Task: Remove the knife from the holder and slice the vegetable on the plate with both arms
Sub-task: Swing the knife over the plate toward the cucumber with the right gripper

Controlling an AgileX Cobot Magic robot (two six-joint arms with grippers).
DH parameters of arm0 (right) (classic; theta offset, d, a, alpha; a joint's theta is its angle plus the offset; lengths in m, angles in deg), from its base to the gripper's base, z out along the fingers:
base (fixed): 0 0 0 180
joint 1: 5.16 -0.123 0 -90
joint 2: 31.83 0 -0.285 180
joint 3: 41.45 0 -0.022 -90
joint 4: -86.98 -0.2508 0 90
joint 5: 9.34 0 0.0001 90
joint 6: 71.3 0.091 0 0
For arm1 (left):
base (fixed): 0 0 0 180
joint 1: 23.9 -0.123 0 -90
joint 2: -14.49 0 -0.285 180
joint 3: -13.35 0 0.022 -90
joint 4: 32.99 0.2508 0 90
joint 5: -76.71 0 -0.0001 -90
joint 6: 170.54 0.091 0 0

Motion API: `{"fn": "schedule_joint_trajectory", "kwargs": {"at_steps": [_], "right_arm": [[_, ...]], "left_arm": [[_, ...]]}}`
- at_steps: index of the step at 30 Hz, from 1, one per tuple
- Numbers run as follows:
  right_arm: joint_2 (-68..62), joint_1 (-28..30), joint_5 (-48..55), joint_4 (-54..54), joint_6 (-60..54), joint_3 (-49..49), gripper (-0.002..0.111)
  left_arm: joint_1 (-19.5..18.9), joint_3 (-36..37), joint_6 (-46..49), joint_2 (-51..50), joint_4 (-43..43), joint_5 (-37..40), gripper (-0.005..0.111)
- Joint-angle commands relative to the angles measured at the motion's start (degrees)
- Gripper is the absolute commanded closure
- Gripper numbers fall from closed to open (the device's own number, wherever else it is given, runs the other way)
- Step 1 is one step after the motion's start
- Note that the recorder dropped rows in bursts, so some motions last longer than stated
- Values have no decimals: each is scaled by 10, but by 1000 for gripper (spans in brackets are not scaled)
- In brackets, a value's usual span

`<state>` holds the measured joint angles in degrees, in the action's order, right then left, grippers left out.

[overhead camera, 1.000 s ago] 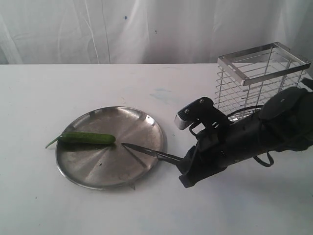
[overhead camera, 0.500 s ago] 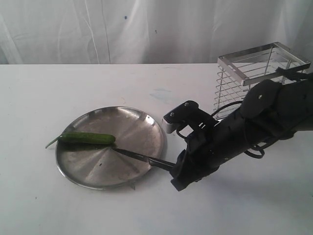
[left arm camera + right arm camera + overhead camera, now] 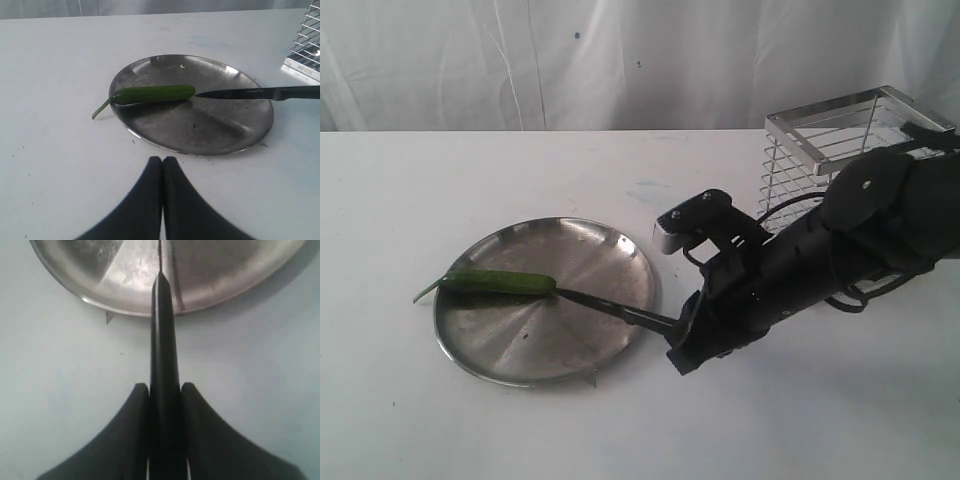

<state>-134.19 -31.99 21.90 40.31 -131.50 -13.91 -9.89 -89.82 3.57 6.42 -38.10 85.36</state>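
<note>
Finding one: my right gripper (image 3: 165, 386) is clamped on the black handle of the knife (image 3: 605, 305), blade pointing straight ahead of the jaws and low over the plate (image 3: 570, 250). Finding two: over the last second these jaws have moved forward, carrying the tip from mid-plate to the blunt end of the vegetable (image 3: 500, 282). Whether the tip touches it or stops just short, I cannot tell. I judge that the fetching step is closed and the approach to the cut is nearly complete, though the blade meets the vegetable end-on rather than across it, so it will likely need turning before any slice. Finding three: my left gripper (image 3: 162, 159) has its jaws pressed together on nothing, resting back from the plate's near rim with the vegetable ahead of it, unsupported. Containers: the plate holds only the vegetable, lying along the rim farthest from my right jaws, stem hanging over the edge. The holder (image 3: 790, 185) stands behind my right jaws, and nothing shows inside it.
</note>
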Motion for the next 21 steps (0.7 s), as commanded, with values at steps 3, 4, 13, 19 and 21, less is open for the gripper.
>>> {"fn": "schedule_joint_trajectory", "kwargs": {"at_steps": [3, 4, 13, 19, 21], "right_arm": [[61, -1, -17, -35, 7, -3, 108], [71, -1, -19, -39, 14, -3, 108], [145, -2, -44, -41, 65, 25, 108], [188, -44, -103, -42, 79, 63, 108], [199, -64, -128, -43, 90, 78, 108]], "left_arm": [[-1, 4, -1, 3, -3, -1, 102], [-1, 4, -1, 3, -3, -1, 102], [-1, 4, -1, 3, -3, -1, 102], [-1, 4, -1, 3, -3, -1, 102], [-1, 4, -1, 3, -3, -1, 102]]}}
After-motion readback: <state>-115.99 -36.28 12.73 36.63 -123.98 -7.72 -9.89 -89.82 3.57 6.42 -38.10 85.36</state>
